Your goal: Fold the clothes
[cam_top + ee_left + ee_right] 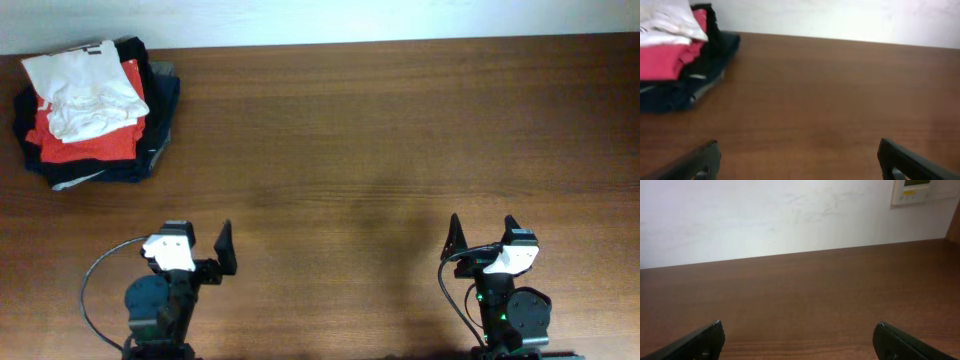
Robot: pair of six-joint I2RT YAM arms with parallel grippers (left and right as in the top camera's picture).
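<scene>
A stack of folded clothes [92, 110] sits at the far left corner of the table: a white garment on top, a red one under it, dark navy and black ones beneath. It also shows in the left wrist view [675, 65] at the upper left. My left gripper [196, 248] is open and empty near the front left edge, well short of the stack; its fingers [799, 160] show over bare wood. My right gripper [482, 236] is open and empty near the front right edge, its fingers [799, 340] over bare wood.
The brown wooden table [380, 150] runs back to a white wall [765, 215]. A light wall panel [917, 191] hangs at the upper right of the right wrist view. Cables loop by each arm's base.
</scene>
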